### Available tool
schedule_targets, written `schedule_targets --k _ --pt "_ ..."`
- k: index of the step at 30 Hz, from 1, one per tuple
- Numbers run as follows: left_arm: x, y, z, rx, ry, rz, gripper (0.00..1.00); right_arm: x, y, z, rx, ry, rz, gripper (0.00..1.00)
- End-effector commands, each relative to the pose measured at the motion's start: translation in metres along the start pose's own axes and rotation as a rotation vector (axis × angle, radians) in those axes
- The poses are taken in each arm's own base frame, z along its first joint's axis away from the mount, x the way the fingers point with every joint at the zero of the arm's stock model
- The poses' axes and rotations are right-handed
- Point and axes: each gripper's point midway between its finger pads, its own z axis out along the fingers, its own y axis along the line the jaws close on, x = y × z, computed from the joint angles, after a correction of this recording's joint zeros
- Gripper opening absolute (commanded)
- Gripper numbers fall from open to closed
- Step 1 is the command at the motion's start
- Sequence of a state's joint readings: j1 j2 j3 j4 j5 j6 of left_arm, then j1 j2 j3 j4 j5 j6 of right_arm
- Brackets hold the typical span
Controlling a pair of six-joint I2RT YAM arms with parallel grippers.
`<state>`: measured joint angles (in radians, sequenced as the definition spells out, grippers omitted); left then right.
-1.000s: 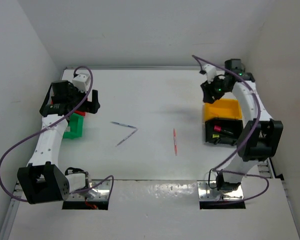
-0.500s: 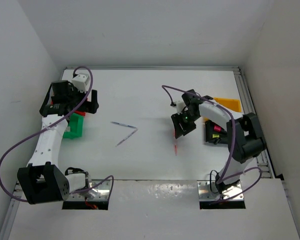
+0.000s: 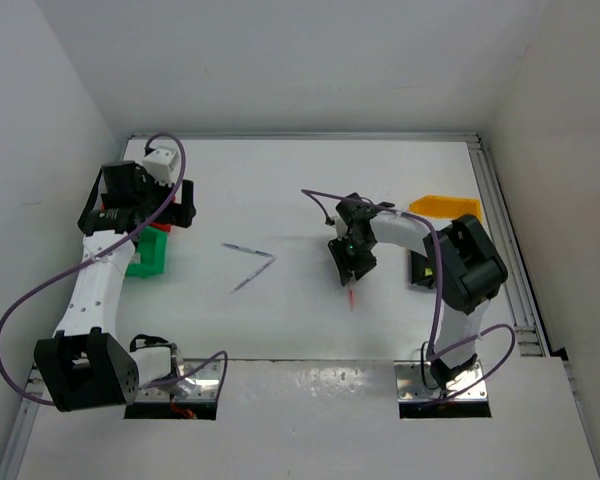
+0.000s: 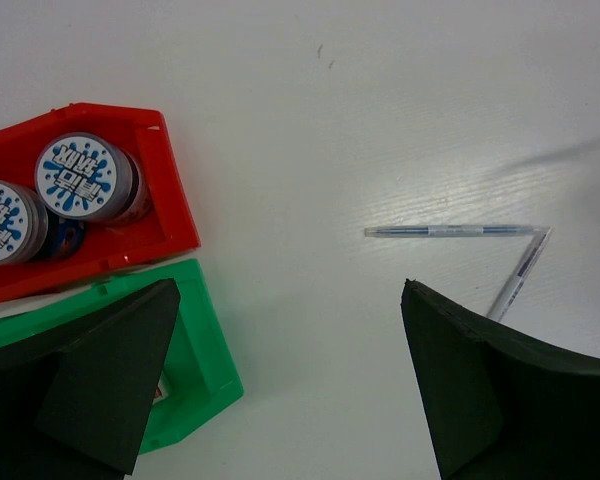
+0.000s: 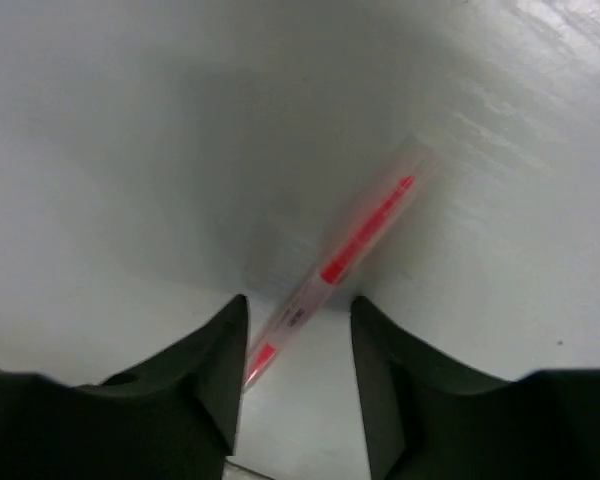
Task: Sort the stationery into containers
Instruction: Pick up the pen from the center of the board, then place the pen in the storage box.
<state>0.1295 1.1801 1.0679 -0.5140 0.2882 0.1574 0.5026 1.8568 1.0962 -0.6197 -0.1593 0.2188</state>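
A red pen [image 5: 352,248] lies on the white table, its near end between my right gripper's [image 5: 298,330] open fingers; they stand on either side of it, low over the table. In the top view this gripper [image 3: 352,262] covers the pen's [image 3: 351,292] far end. My left gripper [image 4: 290,400] is open and empty, hovering [image 3: 170,215] by the red bin [image 4: 175,205] and the green bin [image 4: 208,372]. Two tubs with blue-white lids lie in the red bin. Two thin grey pens [image 4: 450,231] form a V on the table [image 3: 250,260].
The yellow-orange bin [image 3: 445,206] sits at the right, and the black bin [image 3: 418,270] beside it is mostly hidden by my right arm. White walls close in the table on the left, back and right.
My right arm has swung left from over the yellow-orange bin to the red pen and come down astride it. The left arm has not moved.
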Motion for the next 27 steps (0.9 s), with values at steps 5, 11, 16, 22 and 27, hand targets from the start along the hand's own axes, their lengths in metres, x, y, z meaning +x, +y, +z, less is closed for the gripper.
schedule_targets --k 5,11,16,22,27 --pt "-0.014 0.0 -0.008 -0.013 -0.041 0.027 1.0 -0.008 -0.027 0.011 0.141 0.009 0.005 0.2" --pt "-0.012 0.0 -0.007 -0.014 -0.04 0.028 1.0 -0.032 -0.043 -0.025 0.081 -0.058 -0.059 0.0" --pt "-0.01 -0.002 -0.001 0.005 -0.034 0.017 1.0 -0.082 -0.081 -0.114 0.055 -0.234 -0.305 0.0" --pt "-0.013 -0.007 0.003 0.033 -0.042 0.003 1.0 -0.119 -0.161 -0.186 0.151 -0.405 -0.406 0.0" --pt "-0.012 -0.004 0.002 0.022 -0.037 0.009 1.0 -0.114 -0.222 -0.2 0.237 -0.426 -0.508 0.0"
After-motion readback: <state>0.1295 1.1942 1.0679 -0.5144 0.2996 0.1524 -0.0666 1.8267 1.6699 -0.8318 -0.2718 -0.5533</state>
